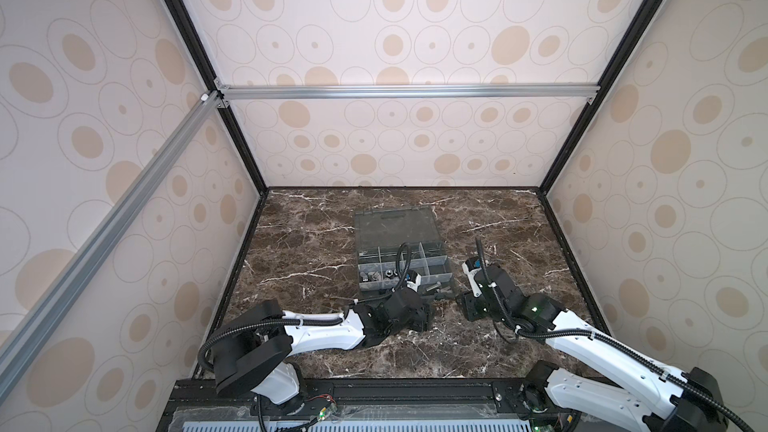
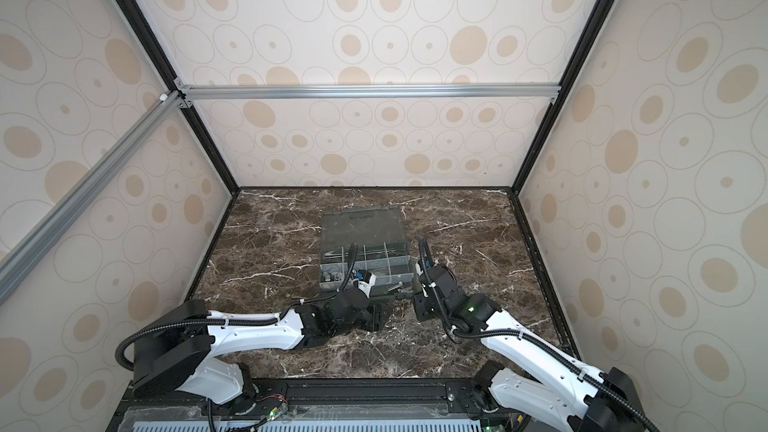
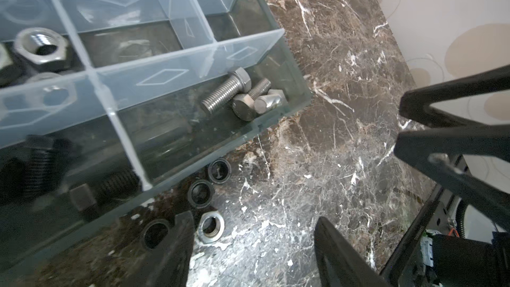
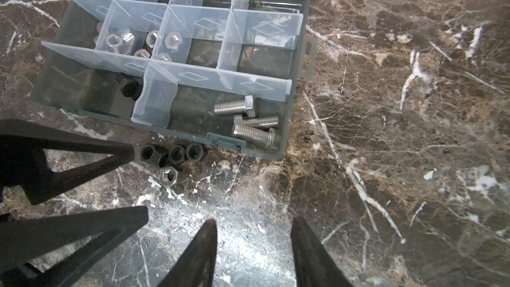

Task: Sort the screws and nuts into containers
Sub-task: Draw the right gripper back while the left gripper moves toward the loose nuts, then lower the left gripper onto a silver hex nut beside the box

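The grey organizer box (image 1: pixel 401 259) lies open, its containers (image 4: pixel 209 51) split by thin dividers. Silver screws (image 4: pixel 248 122) fill the corner compartment, black screws (image 3: pixel 41 161) the one beside it, and silver nuts (image 4: pixel 143 42) one behind. On the marble against the box's front wall lie black nuts (image 4: pixel 176 153) and one silver nut (image 3: pixel 211 226). My left gripper (image 3: pixel 252 216) is open low over the table. The silver nut sits between its fingers, close to one fingertip (image 3: pixel 185 216). My right gripper (image 4: pixel 255 220) is open and empty, near the box's front corner.
The box's clear lid (image 1: pixel 395 226) lies flat behind it on the marble table (image 1: pixel 316 243). Both grippers face each other closely in front of the box, the left gripper (image 4: pixel 140 182) showing in the right wrist view. Patterned walls (image 1: pixel 124 201) enclose three sides.
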Controlling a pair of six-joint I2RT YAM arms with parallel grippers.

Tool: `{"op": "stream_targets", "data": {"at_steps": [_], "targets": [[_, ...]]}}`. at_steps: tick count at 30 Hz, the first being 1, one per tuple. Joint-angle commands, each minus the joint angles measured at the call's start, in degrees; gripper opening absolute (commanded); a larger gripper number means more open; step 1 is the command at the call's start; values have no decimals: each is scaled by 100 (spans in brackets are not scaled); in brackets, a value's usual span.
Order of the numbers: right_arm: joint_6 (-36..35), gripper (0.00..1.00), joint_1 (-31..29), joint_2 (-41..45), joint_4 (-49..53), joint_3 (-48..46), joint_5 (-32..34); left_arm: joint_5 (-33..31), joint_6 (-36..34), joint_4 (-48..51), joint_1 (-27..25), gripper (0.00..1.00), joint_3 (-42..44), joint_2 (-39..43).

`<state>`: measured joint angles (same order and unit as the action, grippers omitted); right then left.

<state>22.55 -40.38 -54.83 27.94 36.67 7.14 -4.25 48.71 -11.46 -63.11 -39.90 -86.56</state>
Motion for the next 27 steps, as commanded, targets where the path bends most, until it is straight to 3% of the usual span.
{"op": "stream_targets", "data": {"at_steps": [1, 27], "targets": [[245, 48, 28, 90, 89, -83, -104, 49, 73, -24, -78, 69, -299, -151], [662, 48, 24, 520, 39, -463, -37, 49, -124, 486, -91, 69, -583, -729]]}}
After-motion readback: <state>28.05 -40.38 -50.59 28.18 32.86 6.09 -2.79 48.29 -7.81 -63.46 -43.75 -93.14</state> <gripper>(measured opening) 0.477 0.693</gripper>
